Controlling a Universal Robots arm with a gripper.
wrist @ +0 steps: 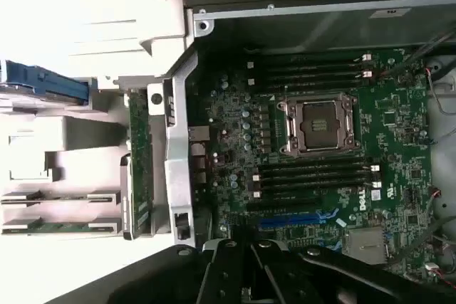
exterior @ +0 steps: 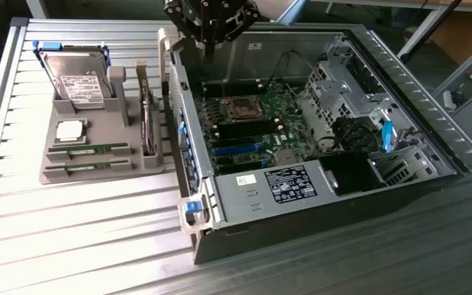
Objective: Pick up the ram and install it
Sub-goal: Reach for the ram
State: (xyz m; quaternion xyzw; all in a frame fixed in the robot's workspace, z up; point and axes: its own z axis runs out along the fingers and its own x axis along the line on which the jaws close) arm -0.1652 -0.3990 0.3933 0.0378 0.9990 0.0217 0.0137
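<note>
Two ram sticks (exterior: 88, 149) (exterior: 88, 165), thin green strips, lie side by side in slots at the front of the grey holder tray (exterior: 96, 175); the wrist view shows them as ram sticks (wrist: 60, 198) (wrist: 60, 227). My gripper (exterior: 209, 43) hangs high over the far end of the open computer case (exterior: 432, 123), well away from the sticks. Its black fingers (wrist: 251, 268) are shut with nothing between them. Below lies the green motherboard (wrist: 235, 119) with an empty processor socket (wrist: 318, 124) and dark memory slots (wrist: 313, 176).
The tray also carries a silver hard drive (exterior: 76, 77) with a white label, a square silver processor chip (exterior: 70, 129) and an upright card (exterior: 147, 117). The case's side wall (exterior: 182, 123) stands between tray and motherboard. A drive cage (exterior: 351, 86) and cables sit at the exterior view's right.
</note>
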